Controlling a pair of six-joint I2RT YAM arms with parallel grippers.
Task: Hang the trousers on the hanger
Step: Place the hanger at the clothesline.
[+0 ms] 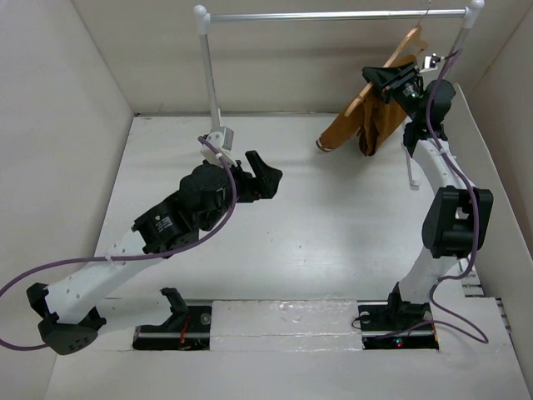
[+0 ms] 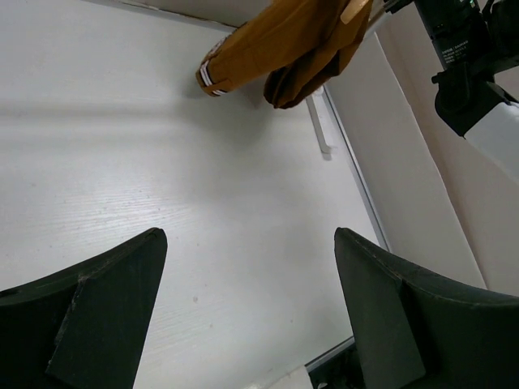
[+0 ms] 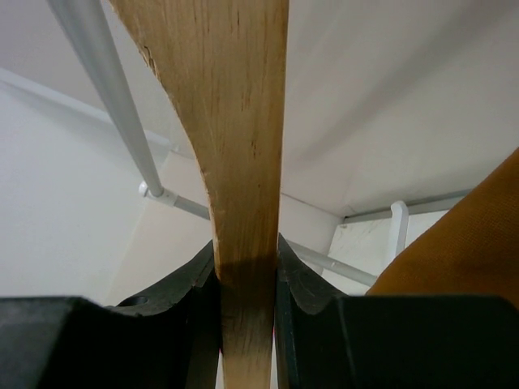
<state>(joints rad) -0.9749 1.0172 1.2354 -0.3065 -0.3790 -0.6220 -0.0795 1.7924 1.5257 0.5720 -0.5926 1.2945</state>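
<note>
Top view: L arm reaches over the middle of the table. The left end effector has its jaws spread w/ nothing btw them, well apart from the clothes. R arm stretches up to the far-right corner. The right end effector is clamped on the hanger, which tilts down-left just under the silver rail. The trousers are draped over the hanger's lower part, folded, legs hanging down on both sides. The hook looks to be at the rail, but it's too small to say for sure. A white post holds the rail at far left.

L wrist view: both dark fingers sit wide apart at the bottom corners, w/ only bare table showing btw them. The trousers hang at top centre, white edge trim at their left end. A bit of tan hanger shows above them. The R arm is at the top right.

R wrist view: the hanger fills the centre, running upward. The fingers press it from both sides, so it's a firm grip on the wood. The rail passes behind on the left. Trousers cloth is at the right edge, just beside the end effector.
</note>
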